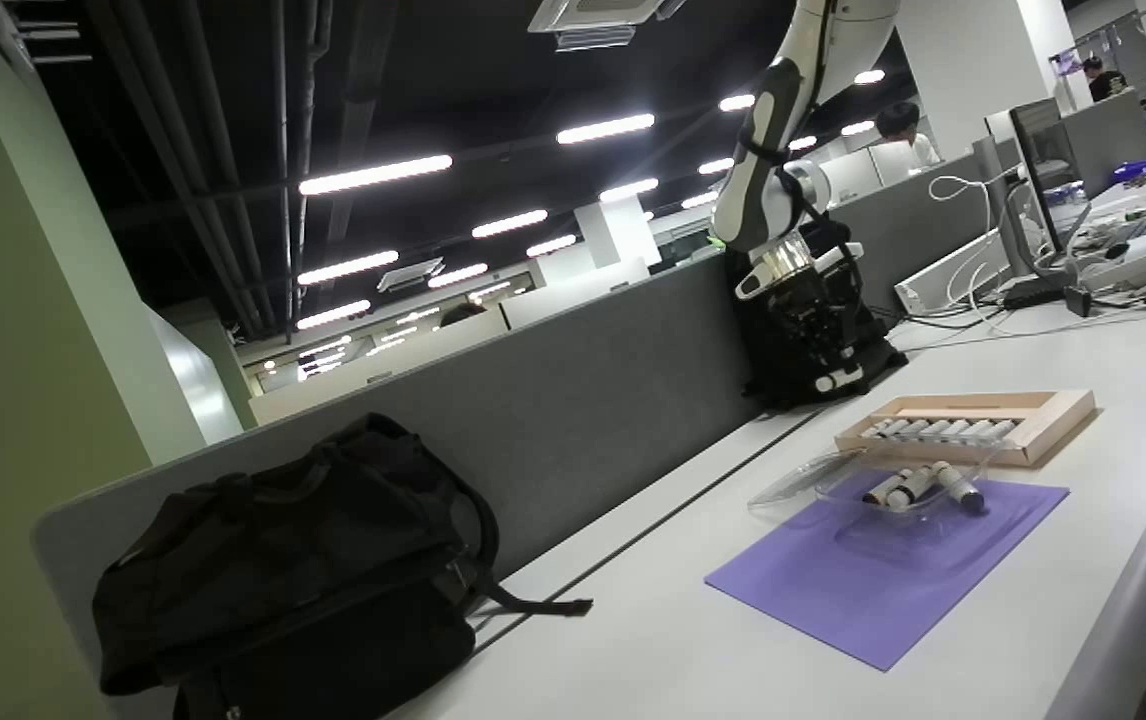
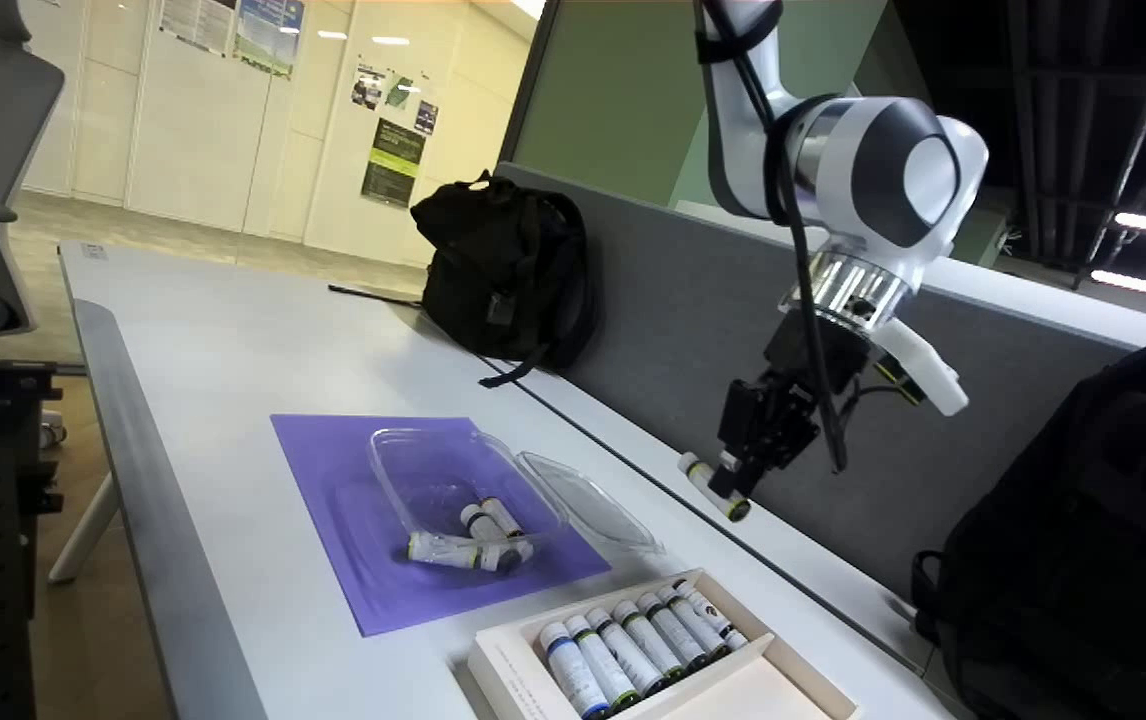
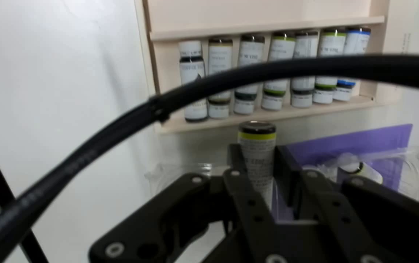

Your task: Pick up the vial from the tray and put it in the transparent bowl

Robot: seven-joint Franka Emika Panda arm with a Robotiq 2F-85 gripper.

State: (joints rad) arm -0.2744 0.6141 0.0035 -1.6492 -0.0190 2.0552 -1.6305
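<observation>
Black cable (image 3: 304, 67) passes nearest in the wrist view. By my judgement the picking is done: one vial (image 2: 701, 476) is out of the tray (image 3: 260, 16). It is pinched in the gripper (image 3: 259, 160), both its ends projecting, above the worktop (image 2: 233, 340), closer to the edge by the grey partition (image 2: 653, 290) than the transparent bowl (image 2: 438, 470). Remaining is to lower it to the worktop by the grey partition and release it; three other vials (image 2: 479, 524) lie inside the bowl.
</observation>
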